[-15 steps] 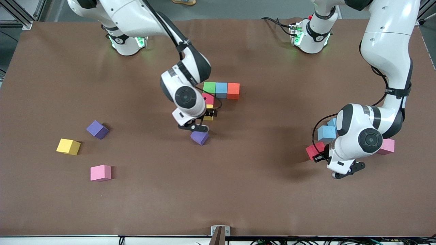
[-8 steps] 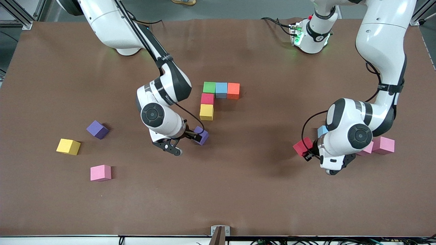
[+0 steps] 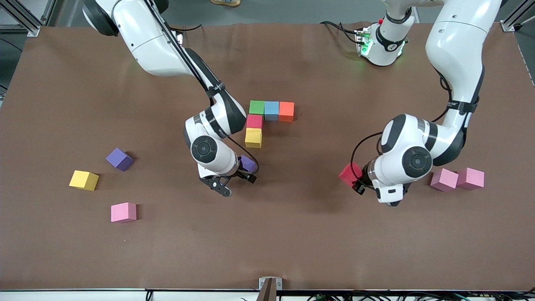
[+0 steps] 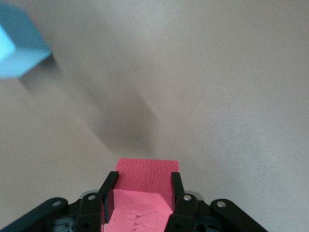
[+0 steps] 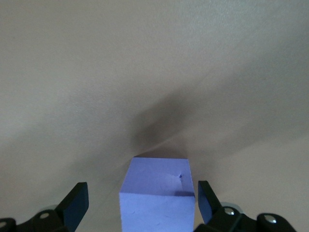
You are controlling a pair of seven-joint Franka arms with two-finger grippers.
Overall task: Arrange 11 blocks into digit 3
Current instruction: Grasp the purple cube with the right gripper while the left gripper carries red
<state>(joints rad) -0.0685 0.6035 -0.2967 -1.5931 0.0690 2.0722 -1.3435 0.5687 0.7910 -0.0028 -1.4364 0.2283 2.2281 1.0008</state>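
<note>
Left gripper [image 3: 357, 180] clenched on red block [image 3: 349, 174], up over bare table [image 3: 292, 234]; two pink blocks [image 3: 457, 179] sit toward its arm's end. Right gripper [image 3: 238, 180] jaws spread, purple block [image 3: 247, 163] between them untouched. Partial digit 3 sits by the right gripper, toward the bases.
</note>
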